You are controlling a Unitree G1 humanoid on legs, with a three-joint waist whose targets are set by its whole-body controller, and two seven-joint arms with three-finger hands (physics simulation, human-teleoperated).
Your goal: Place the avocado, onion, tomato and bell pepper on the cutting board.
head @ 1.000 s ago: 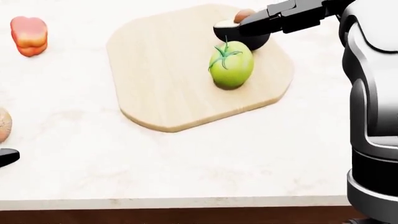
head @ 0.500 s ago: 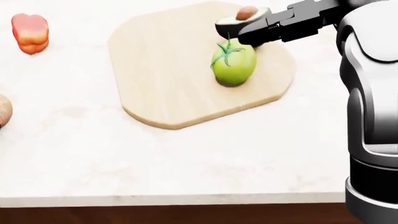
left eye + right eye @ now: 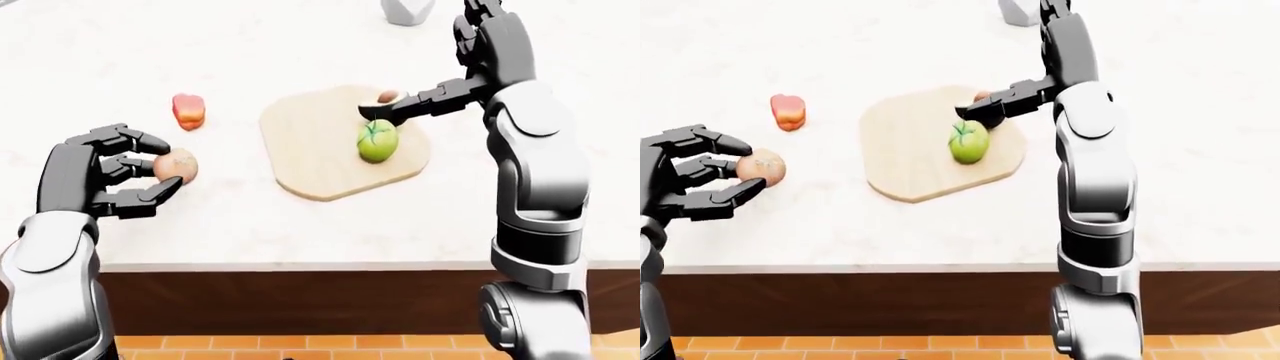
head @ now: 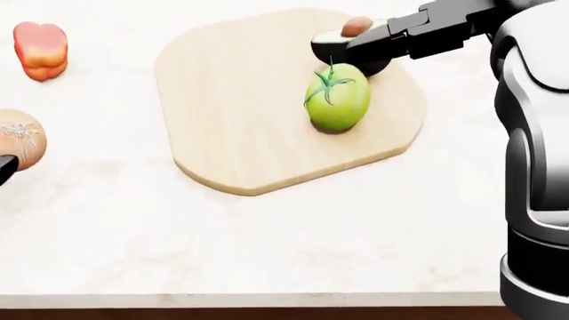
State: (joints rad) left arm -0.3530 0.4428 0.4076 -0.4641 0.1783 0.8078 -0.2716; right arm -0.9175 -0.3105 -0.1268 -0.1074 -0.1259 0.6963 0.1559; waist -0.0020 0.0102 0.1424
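Observation:
A green tomato (image 4: 336, 99) stands on the wooden cutting board (image 4: 240, 107), right of its middle. Just above it in the head view, my right hand (image 4: 360, 45) is beside a halved avocado (image 4: 349, 32) with its brown pit showing, which rests on the board's top right corner. My left hand (image 3: 160, 171) is shut on the pale brown onion (image 3: 176, 165), held above the counter to the left of the board. The red-orange bell pepper (image 4: 40, 50) sits on the counter at the far left, apart from both hands.
The white marble counter (image 4: 267, 240) runs to an edge (image 3: 300, 264) near the bottom, with brown cabinet fronts and orange tiled floor below. A grey object (image 3: 406, 9) stands at the top of the left-eye view, beyond the board.
The onion in my left hand has come up and right into the head view. The avocado stayed in place on the board. The tomato stayed put.

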